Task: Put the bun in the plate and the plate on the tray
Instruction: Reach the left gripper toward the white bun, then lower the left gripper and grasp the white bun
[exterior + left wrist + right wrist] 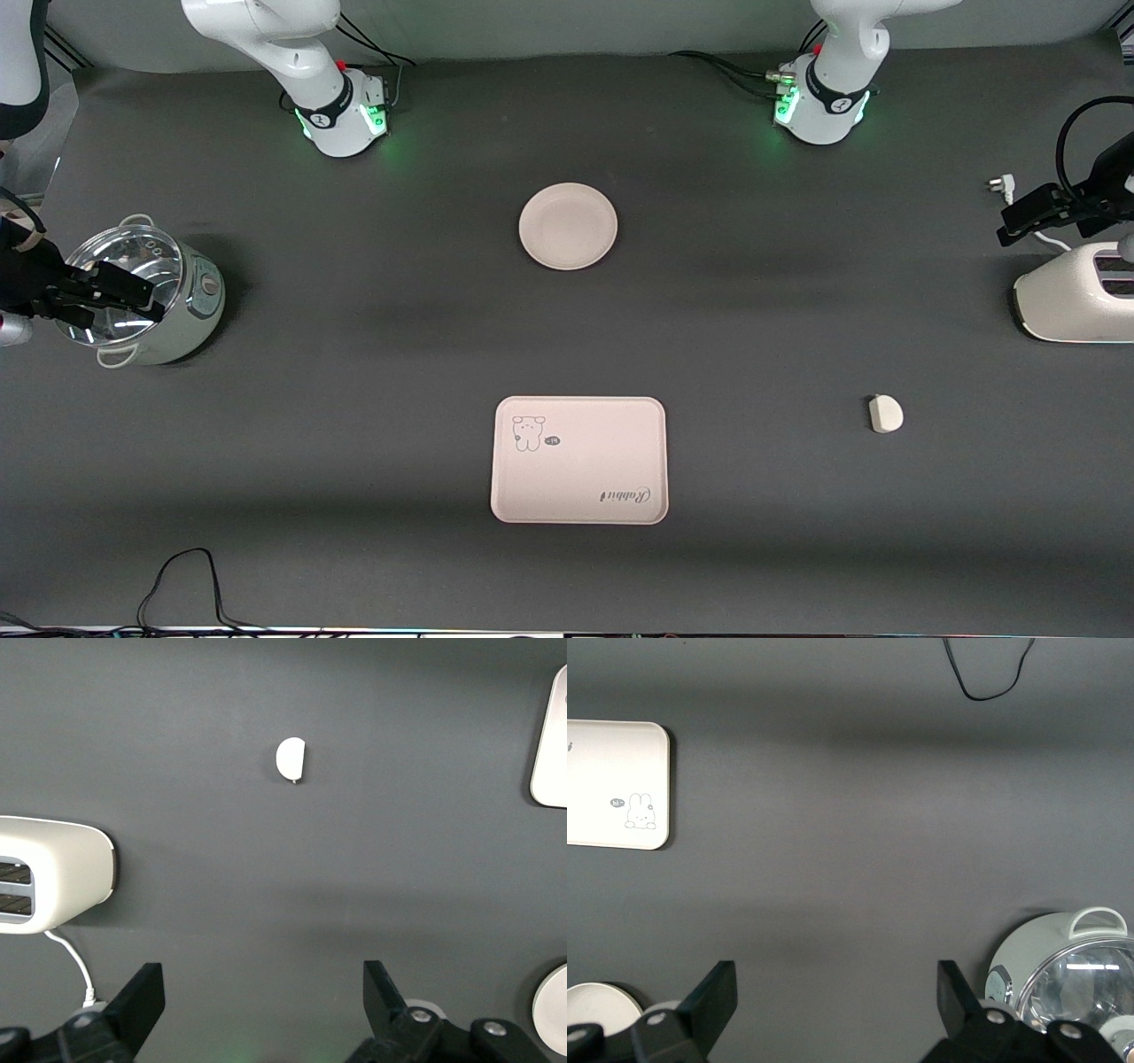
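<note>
The round cream plate [568, 226] lies empty mid-table, near the arms' bases. The cream-pink tray [578, 459] with a rabbit drawing lies nearer to the front camera than the plate. The small off-white bun [885, 414] rests on the mat toward the left arm's end, apart from both. My left gripper [1010, 221] hangs open and empty beside the toaster; its wrist view shows the bun [291, 759] well ahead of the left gripper [264, 992]. My right gripper [146, 299] is open and empty over the pot, and the right gripper [837, 992] sees the tray [616, 784].
A white toaster [1076, 306] with its plug and cord stands at the left arm's end. A pale green pot with a glass lid [146, 297] stands at the right arm's end. A black cable [182, 589] loops at the table edge nearest the front camera.
</note>
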`<action>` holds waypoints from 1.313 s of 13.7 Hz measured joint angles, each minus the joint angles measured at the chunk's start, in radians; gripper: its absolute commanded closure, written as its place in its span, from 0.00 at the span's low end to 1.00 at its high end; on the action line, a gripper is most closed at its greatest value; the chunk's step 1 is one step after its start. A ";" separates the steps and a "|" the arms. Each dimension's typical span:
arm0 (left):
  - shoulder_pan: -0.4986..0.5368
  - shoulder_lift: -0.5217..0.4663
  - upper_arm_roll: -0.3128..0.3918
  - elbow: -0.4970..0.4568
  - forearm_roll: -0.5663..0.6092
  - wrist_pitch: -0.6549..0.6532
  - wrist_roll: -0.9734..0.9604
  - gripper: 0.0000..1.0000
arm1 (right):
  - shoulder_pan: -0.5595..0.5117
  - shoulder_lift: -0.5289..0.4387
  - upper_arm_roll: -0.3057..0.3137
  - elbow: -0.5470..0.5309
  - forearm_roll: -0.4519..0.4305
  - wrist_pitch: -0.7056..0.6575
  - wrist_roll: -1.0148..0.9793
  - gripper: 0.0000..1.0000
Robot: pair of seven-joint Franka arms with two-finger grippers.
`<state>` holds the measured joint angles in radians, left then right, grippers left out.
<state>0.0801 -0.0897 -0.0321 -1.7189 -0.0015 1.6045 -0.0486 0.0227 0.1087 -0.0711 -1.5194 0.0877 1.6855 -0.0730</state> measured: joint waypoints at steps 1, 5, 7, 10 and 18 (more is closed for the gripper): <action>0.000 0.000 0.000 0.000 0.000 0.000 0.000 0.00 | -0.001 0.000 0.000 0.000 0.000 0.000 0.000 0.00; 0.000 0.000 -0.003 0.008 -0.001 0.000 0.001 0.00 | -0.003 0.000 0.000 0.001 0.000 -0.002 0.000 0.00; 0.000 0.010 -0.004 0.009 -0.001 0.012 0.002 0.00 | -0.005 0.000 0.000 0.006 0.000 -0.001 0.000 0.00; 0.001 0.138 -0.003 -0.003 0.000 0.170 0.003 0.00 | -0.006 0.002 0.000 0.017 -0.003 -0.001 0.000 0.00; -0.024 0.666 -0.017 0.000 0.036 0.678 0.015 0.00 | -0.003 0.036 0.011 0.025 -0.005 -0.001 -0.002 0.00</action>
<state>0.0563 0.5760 -0.0493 -1.7187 0.0343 2.2825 -0.0333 0.0195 0.1444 -0.0603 -1.4949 0.0829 1.6848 -0.0746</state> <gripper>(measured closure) 0.000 0.000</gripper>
